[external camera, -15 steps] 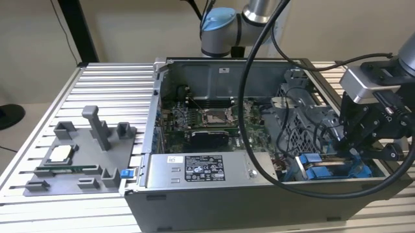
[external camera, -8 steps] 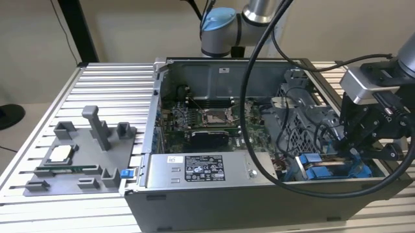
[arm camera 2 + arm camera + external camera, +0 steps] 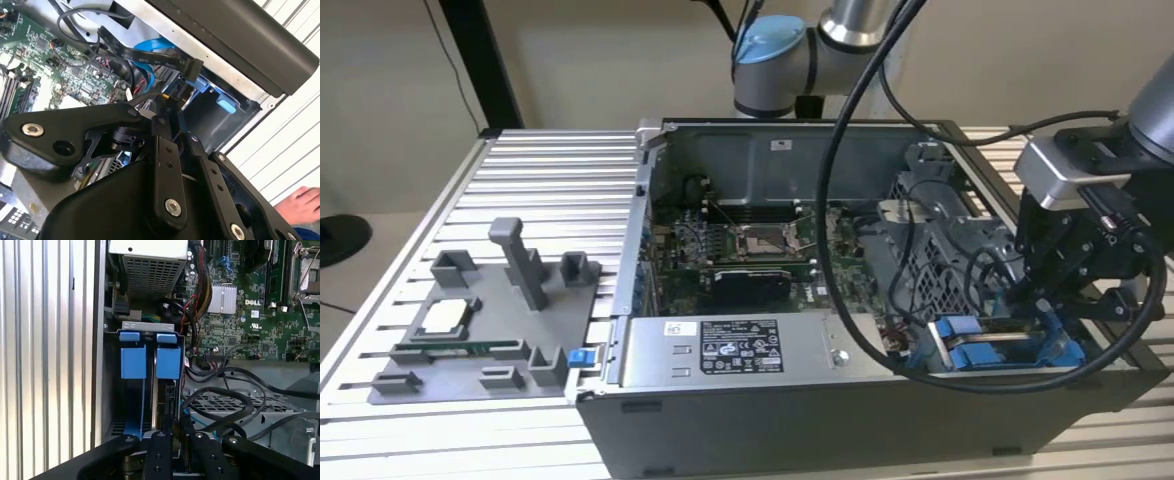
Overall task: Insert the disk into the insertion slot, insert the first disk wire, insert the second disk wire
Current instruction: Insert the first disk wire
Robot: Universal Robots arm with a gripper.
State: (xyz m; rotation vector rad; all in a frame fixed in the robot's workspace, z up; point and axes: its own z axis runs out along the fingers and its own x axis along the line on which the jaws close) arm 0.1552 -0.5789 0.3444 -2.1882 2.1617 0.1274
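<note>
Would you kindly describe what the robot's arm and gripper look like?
The arm is silver-grey metal tubing with a light blue joint cap. Thick black cables loop from it. A grey box sits at the wrist above the matte black gripper, built of hinged bars with silver screws.

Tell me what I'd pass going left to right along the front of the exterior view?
Grey parts holder → labelled grey power-supply box → insertion slot with its blue rails, at the open computer case's right end.
</note>
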